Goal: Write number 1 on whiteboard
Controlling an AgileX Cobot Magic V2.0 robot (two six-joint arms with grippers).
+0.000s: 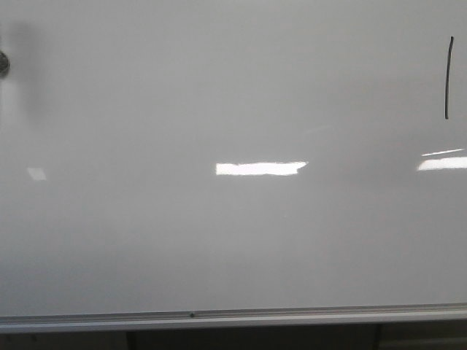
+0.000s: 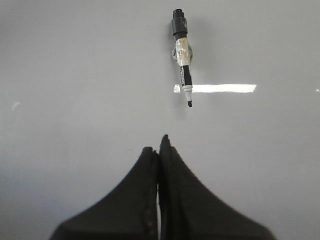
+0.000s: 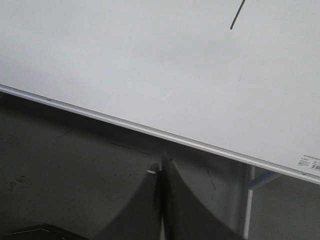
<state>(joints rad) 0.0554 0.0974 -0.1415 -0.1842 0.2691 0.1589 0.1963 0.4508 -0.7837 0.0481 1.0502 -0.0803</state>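
Note:
The whiteboard (image 1: pixel 219 87) fills the front view, with its silver frame rail (image 1: pixel 233 318) along the lower edge. The number 1 (image 1: pixel 447 78) is a thin black vertical stroke at the board's upper right; its lower end also shows in the right wrist view (image 3: pixel 238 14). My left gripper (image 2: pixel 157 145) is shut and empty, facing the board (image 2: pixel 75 75), short of a black-and-white marker (image 2: pixel 182 55) that sticks to the board. My right gripper (image 3: pixel 160 162) is shut and empty, below the rail (image 3: pixel 150 131). Neither gripper shows in the front view.
A dark round object (image 1: pixel 3 64) sits at the board's left edge with a grey shadow beside it. Bright light reflections (image 1: pixel 259 168) lie across the board. Below the rail are a dark surface (image 3: pixel 75 175) and a white stand leg (image 3: pixel 247 205).

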